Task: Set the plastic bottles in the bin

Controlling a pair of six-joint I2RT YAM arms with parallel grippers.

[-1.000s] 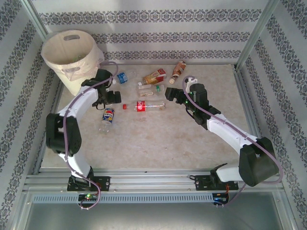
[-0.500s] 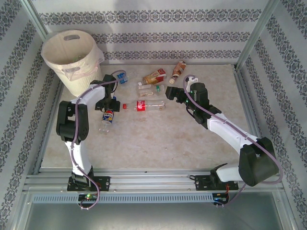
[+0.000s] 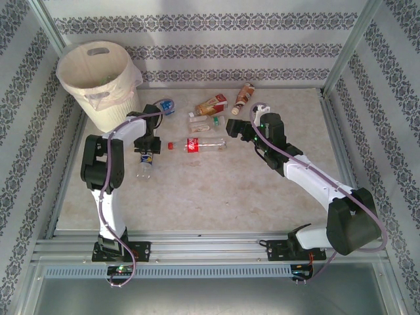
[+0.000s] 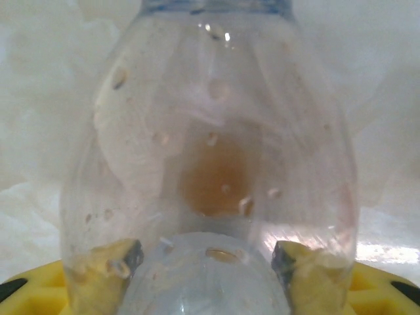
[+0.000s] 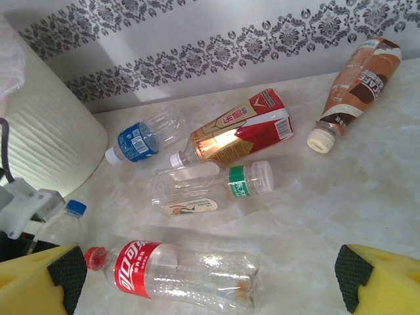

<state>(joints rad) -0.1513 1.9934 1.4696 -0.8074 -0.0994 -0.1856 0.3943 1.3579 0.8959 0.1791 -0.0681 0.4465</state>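
The left gripper [image 3: 146, 151] is down on the near bottle [image 3: 144, 168] at the left of the table [image 3: 216, 197]. In the wrist view its pads [image 4: 128, 256] sit against both sides of the clear shell, so I read it as still closing on that bottle and nothing else. The right gripper [image 3: 236, 128] hangs with its fingers [image 5: 65, 269] spread wide and empty above the red-label bottle [image 5: 177, 272]. My worry is the thin plastic. It could buckle under the squeeze and squirt out, and I can't tell which end is being pinched, so a hold towards one end could let the bottle swing on the way up. The bin [image 3: 79, 79] stands in the far left corner, close behind that arm and much taller than the bottles. A low carry would knock its wall or catch the liner [image 3: 98, 100] that hangs loose over the rim. The left arm is bent but clear of the side wall [image 3: 65, 177], which leaves some space between them. The red-label bottle's cap lies just beside the left gripper and could get nudged. Four more bottles lie near the back wall. The near half of the table is bare, so there is plenty of room to pull back and rise.
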